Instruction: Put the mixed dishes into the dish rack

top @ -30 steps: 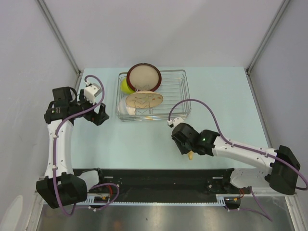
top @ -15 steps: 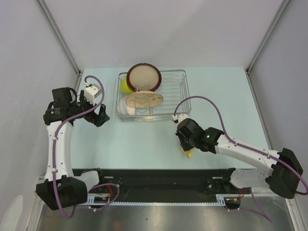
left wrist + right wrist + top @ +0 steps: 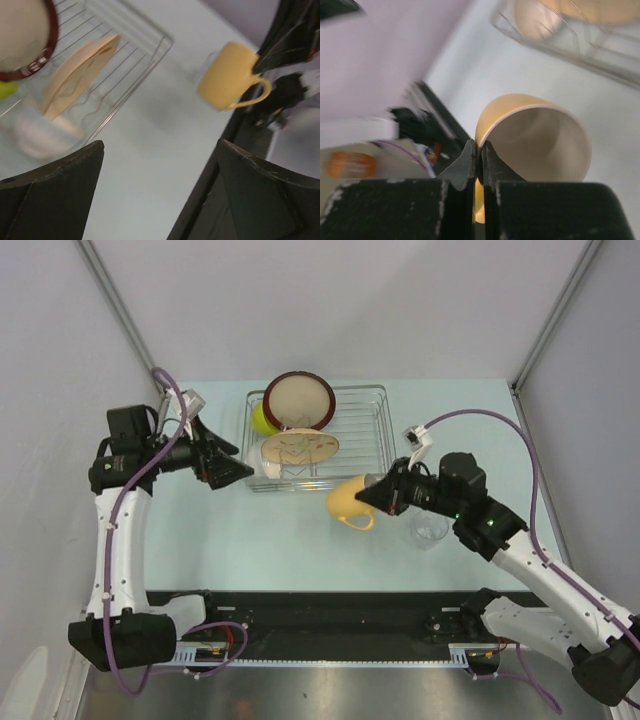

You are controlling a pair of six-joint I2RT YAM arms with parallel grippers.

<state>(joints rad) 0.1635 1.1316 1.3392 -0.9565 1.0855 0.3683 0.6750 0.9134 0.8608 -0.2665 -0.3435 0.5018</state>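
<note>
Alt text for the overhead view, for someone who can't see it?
The right gripper holds a yellow mug by its rim near the dish rack, which holds plates and bowls. A clear glass stands nearby.

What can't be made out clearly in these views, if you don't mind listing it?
White bowl: top view, mostly behind the leafy plate; blurred in left wrist view.
Lime-green bowl: top view, largely covered by the red-rimmed plate.
Small clear glass: top view, too faint to tell how it stands.
</note>
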